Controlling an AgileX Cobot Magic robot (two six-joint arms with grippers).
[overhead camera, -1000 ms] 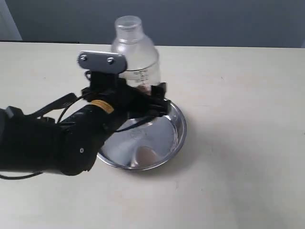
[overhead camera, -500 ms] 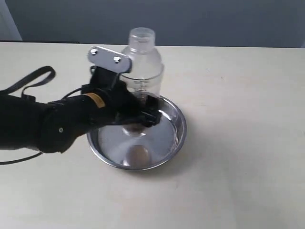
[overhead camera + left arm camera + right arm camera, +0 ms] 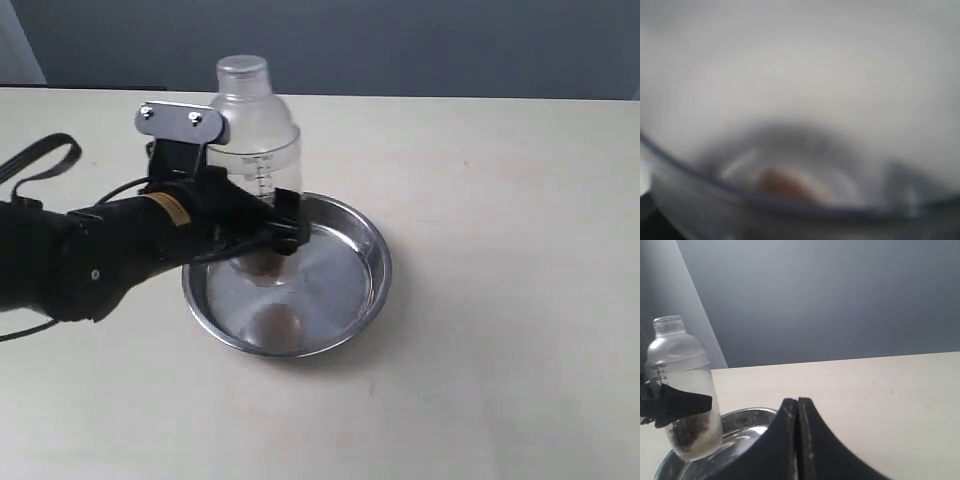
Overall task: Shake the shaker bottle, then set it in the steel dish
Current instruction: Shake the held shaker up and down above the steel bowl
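The clear shaker bottle with its frosted dome and narrow cap stands nearly upright over the left part of the steel dish. My left gripper is shut on the bottle's lower body, just above the brown granules. Whether the bottle's base touches the dish I cannot tell. The left wrist view is filled by the blurred bottle wall, with the brown granules low in it. In the right wrist view the shaker bottle leans slightly above the steel dish. My right gripper is shut and empty, off to the side.
The beige table stretches around the dish on all sides. A dark grey wall runs behind its far edge. A black strap loops off my left arm.
The bottle has swung right and then back left and lower within the last second, with my left gripper still shut on it. The dish has not moved.
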